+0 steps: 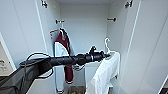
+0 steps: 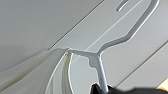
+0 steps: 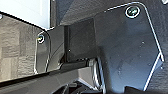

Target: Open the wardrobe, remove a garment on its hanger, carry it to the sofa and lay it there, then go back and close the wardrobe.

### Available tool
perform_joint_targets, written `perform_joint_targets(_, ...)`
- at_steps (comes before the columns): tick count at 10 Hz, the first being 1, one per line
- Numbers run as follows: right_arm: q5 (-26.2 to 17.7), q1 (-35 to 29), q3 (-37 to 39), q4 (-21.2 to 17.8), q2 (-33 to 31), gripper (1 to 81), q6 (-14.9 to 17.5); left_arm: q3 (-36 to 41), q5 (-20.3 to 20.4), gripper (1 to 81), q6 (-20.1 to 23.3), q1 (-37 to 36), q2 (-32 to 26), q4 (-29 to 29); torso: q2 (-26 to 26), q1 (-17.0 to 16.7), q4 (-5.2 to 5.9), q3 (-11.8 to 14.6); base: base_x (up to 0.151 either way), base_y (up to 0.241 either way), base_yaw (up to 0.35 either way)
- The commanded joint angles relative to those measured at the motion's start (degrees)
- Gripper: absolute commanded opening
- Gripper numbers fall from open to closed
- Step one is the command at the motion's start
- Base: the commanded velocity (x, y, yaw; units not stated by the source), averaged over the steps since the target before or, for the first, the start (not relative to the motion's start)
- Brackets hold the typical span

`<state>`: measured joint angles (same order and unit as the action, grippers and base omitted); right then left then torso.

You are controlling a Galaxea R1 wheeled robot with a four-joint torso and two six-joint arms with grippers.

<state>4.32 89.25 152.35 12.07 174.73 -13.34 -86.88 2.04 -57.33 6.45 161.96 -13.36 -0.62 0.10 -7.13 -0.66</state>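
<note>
Left pincer [image 1: 108, 55] clamping hanger [image 1: 109, 51] below its hook | garment [image 1: 106, 73] draping beneath, clearing open wardrobe [image 1: 150, 50] | maroon jacket [image 1: 65, 50] hanging behind, left alone.

Left gripper [image 1: 108, 55] at the hanger [image 1: 107, 45] of the white garment [image 1: 106, 72] inside the open wardrobe [image 1: 85, 25].

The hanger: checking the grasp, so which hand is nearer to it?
Left. The left hand grips the hanger at its neck; the right hand's place cannot be judged.
</note>
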Motion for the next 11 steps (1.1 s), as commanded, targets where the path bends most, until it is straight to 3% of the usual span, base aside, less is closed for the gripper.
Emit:
perform_joint_targets(1,-2.7,-2.7,-0.4,-0.3,0.1,81.1,0.1,2.2,3.9,1.0,0.1,-10.4,-1.1,-1.6,0.0,0.0,0.0,0.0,-0.092,0.0,0.0)
perform_joint_targets(11,-2.6,-2.3,-0.3,-0.2,0.1,81.1,0.0,5.9,4.2,1.0,0.1,-8.3,-3.4,-2.9,0.0,0.0,0.0,0.0,-0.103,0.0,0.0)
